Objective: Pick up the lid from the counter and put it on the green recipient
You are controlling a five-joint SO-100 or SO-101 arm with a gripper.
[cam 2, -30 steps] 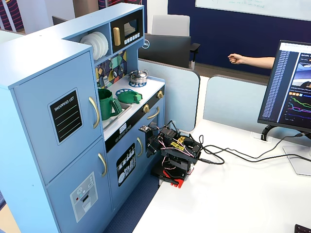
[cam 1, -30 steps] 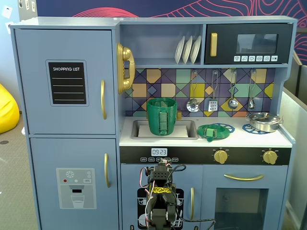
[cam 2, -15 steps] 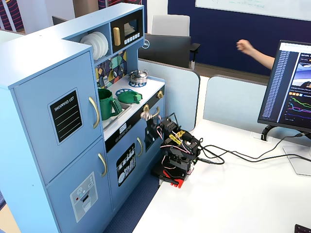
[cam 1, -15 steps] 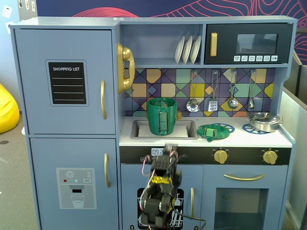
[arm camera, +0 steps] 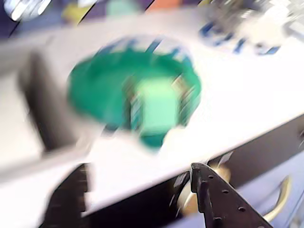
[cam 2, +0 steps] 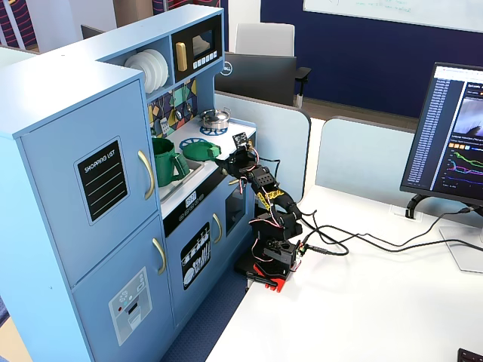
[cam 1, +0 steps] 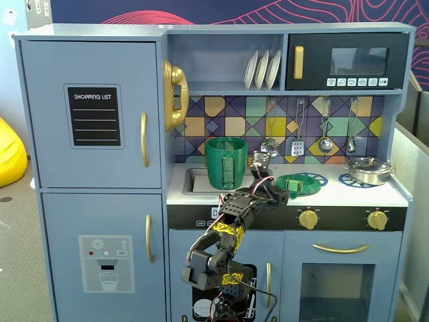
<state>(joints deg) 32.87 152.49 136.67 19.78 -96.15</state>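
The lid (cam 1: 295,183) is a flat green disc lying on a blue burner ring on the white counter, right of the green recipient (cam 1: 226,163), which stands open in the sink. My gripper (cam 1: 276,192) is at the counter's front edge, just left of and in front of the lid. In the blurred wrist view the lid (arm camera: 109,90) with its light tab lies ahead of my gripper (arm camera: 137,178), whose jaws stand apart and empty. The other fixed view shows my gripper (cam 2: 229,163) close to the lid (cam 2: 198,151), beside the recipient (cam 2: 164,162).
A steel pot (cam 1: 367,170) with its shiny lid sits on the right burner ring (cam 1: 350,180). Gold knobs (cam 1: 308,218) line the front panel under the counter. Utensils hang on the back wall. The sink's dark blurred inner side is left of the lid.
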